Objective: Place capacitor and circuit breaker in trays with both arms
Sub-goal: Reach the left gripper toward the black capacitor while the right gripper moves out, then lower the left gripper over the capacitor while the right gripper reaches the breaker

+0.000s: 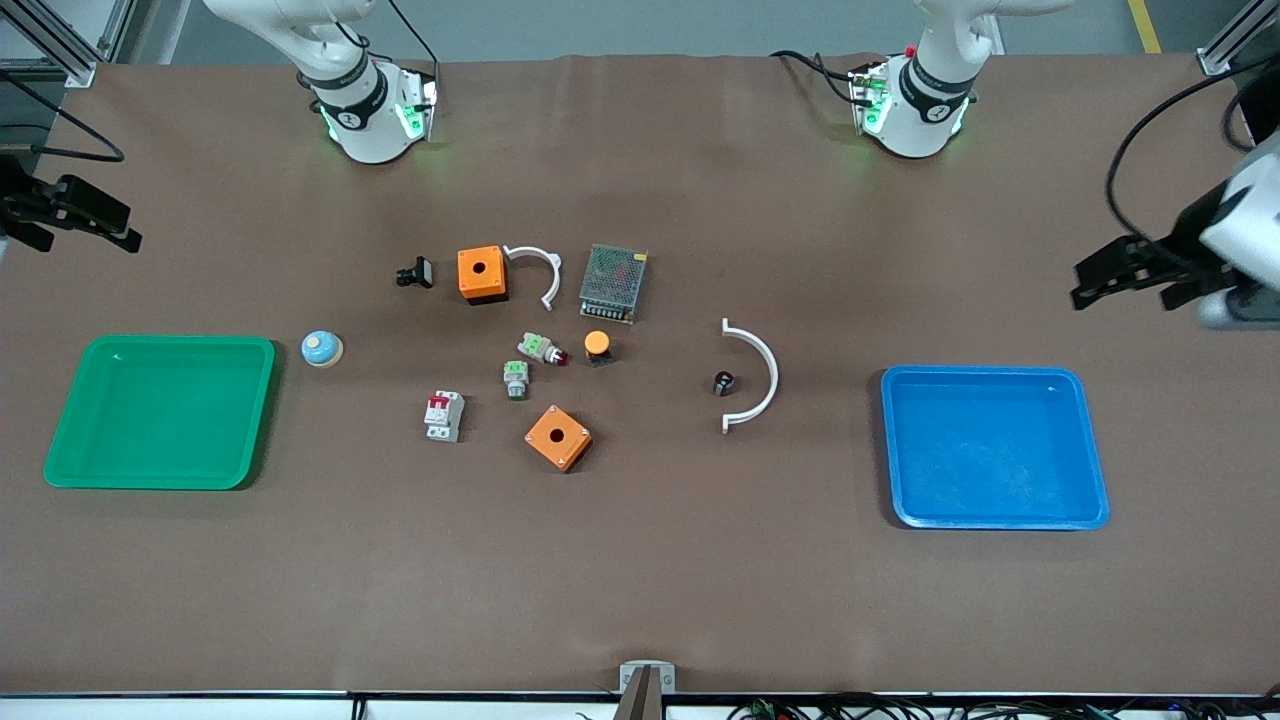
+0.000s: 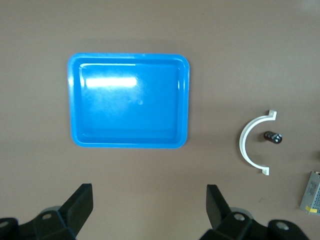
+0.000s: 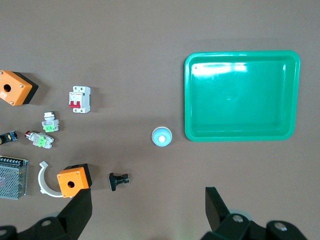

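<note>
The capacitor (image 1: 723, 382), a tiny black cylinder, lies on the table inside the curve of a white half-ring clip (image 1: 762, 375). It also shows in the left wrist view (image 2: 273, 136). The circuit breaker (image 1: 444, 415), light grey with a red lever, lies among the middle parts and also shows in the right wrist view (image 3: 80, 99). My left gripper (image 1: 1125, 280) is open and empty, high over the table's left-arm end by the blue tray (image 1: 990, 450). My right gripper (image 1: 85, 240) is open and empty, high over the right-arm end, by the green tray (image 1: 160, 410).
Two orange boxes (image 1: 481, 274) (image 1: 558, 437), a mesh power supply (image 1: 613, 283), two grey-and-green push-button parts (image 1: 541, 348) (image 1: 516, 379), an orange-capped button (image 1: 597, 346), a black clip part (image 1: 415, 272), a second white half-ring (image 1: 535, 270) and a blue-white dome (image 1: 322, 348) lie mid-table.
</note>
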{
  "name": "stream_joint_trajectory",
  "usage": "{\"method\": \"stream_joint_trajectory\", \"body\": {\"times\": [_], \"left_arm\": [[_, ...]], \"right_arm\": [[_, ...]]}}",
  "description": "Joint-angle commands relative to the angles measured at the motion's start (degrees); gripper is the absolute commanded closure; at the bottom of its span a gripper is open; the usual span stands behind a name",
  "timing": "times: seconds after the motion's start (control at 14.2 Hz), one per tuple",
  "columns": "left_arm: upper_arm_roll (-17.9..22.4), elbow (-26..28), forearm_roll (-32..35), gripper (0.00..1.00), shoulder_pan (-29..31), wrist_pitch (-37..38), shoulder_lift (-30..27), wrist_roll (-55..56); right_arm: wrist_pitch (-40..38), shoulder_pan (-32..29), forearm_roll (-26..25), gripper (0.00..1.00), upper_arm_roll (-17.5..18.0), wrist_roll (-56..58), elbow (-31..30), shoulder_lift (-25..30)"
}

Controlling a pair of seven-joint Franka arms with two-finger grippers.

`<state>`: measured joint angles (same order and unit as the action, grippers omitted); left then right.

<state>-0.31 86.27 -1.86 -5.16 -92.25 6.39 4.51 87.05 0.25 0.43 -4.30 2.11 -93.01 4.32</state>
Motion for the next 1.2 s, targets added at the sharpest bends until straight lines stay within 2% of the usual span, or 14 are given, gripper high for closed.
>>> {"method": "stream_joint_trajectory", "body": {"times": [0.0, 0.21, 0.42, 0.56, 0.7, 0.91, 1.13], "left_arm": [[0.04, -1.28, 0.01, 0.00, -4.84, -0.21, 6.42, 4.96], [0.04, -1.19, 0.10, 0.00, -10.91, -4.95, 11.44, 12.95], [0.04, -1.54, 0.01, 0.00, -15.92, -9.86, 16.63, 22.27], [0.04, -1.54, 0.10, 0.00, -18.73, -13.37, 19.26, 26.41], [-0.04, -1.54, -0.16, 0.00, -20.50, -15.93, 20.41, 26.69], [-0.92, -1.28, -1.48, 0.00, -23.40, -16.38, 22.00, 26.08], [-0.92, -1.19, -1.57, 0.00, -26.47, -19.70, 25.68, 27.04]], "right_arm": [[-0.31, 0.10, 0.53, 0.00, -0.09, -1.06, 0.10, 0.60], [-0.22, 0.36, 0.53, 0.00, -0.09, -0.88, 0.37, -1.41], [2.41, 0.10, 0.10, 0.00, -0.18, -0.18, 1.77, -6.41], [3.91, -0.60, 0.09, 0.00, -0.18, -0.09, 2.04, -12.02], [5.22, -2.27, 0.45, 0.00, -0.27, 0.08, 2.74, -14.25], [5.85, -0.87, 0.97, 0.00, -0.01, -1.23, 2.13, -15.39], [14.95, 2.98, 4.14, 0.00, -0.01, -7.01, -4.09, -16.36]]}}
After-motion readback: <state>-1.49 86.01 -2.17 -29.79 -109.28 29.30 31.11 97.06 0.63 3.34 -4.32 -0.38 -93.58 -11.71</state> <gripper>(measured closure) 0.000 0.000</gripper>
